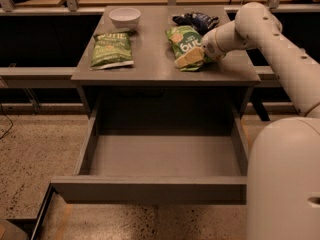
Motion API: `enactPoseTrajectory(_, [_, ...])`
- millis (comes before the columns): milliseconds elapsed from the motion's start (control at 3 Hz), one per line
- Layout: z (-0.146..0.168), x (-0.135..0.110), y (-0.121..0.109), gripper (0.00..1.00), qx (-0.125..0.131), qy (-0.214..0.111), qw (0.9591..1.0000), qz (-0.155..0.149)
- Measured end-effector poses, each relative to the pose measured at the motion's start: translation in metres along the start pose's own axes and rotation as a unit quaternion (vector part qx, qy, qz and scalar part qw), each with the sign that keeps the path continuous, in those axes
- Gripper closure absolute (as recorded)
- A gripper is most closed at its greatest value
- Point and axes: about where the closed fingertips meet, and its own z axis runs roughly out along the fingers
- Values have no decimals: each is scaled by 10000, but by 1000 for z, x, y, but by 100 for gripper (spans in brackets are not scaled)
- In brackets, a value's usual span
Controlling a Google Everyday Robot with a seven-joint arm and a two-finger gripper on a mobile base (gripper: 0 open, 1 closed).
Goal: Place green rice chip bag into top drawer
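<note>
Gripper (pixel 200 54) sat at the near right edge of the green rice chip bag (pixel 181 43), on the right half of the table (pixel 155 66). Whether it was wide or clamped on the bag could not be told, because the wrist covered that spot. The bag lay flat, its long axis running away from the camera, and the arm came in from its right. The top drawer (pixel 150 189) stood pulled out below the table's front edge, so by my reading the move called for toward-the-camera and down. A dark blue bag (pixel 196 20) lay just behind, partly cut off by the arm. The olive-green bag (pixel 111 50) and white bowl (pixel 125 17) sat well apart, on the left.
</note>
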Motion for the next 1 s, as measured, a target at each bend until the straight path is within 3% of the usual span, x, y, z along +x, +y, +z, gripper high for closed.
enactPoseTrajectory(333, [0,0,0,83,-1,0,10000,0])
enactPoseTrajectory(1000, [0,0,0,36,-2,1,10000,-1])
